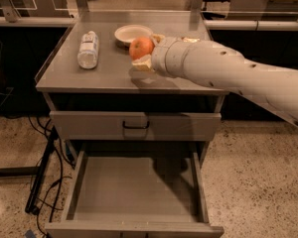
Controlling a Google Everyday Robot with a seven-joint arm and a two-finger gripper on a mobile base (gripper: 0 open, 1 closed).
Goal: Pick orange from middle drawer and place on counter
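And here is the gripper (144,51) up over the counter (109,74), its jaws pinching the orange (141,47), one pale finger (157,37) above and behind the fruit, the other (141,64) beneath it. The orange sits in that grip above the grey worktop, toward the back half, just in front of the white bowl (132,32) and overlapping its front rim from this angle. A dark shadow lies on the metal right below the gripper, and the lower finger is clear of the surface. The thick white arm (228,69) reaches in from the right, crossing the counter's right side. Over on the left of the counter a clear plastic bottle (88,49) lies on its side, well apart from the orange. Down below, the drawer front (89,126) with the black handle (136,125) is closed, and under it the middle drawer (134,192) stands pulled wide open, its flat grey floor bare with the arm's shadow at the back. Black cables (44,182) trail on the speckled floor (258,182) to the left of the cabinet.
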